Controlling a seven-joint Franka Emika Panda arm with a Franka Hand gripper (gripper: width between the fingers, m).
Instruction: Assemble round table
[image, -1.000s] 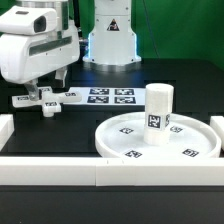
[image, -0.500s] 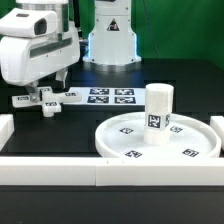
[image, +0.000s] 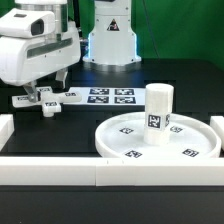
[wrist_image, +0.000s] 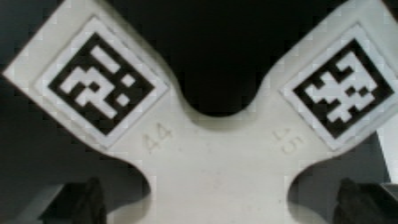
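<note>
The white cross-shaped piece (image: 60, 98) lies flat on the black table at the exterior view's left. My gripper (image: 42, 98) is low over it, open. In the wrist view the piece (wrist_image: 214, 140) fills the frame with two tagged arms, and its narrow waist sits between my dark fingers (wrist_image: 75, 200), with gaps on both sides of my gripper (wrist_image: 217, 205). The large round disc (image: 112, 140) rests at the exterior view's right. The short cylinder leg (image: 158, 108) stands upright on its hub.
The marker board (image: 110, 96) lies behind the disc, beside the cross-shaped piece. Long white border bars (image: 60, 170) run along the front and at the left edge (image: 5, 128). A white robot base (image: 110, 40) stands at the back.
</note>
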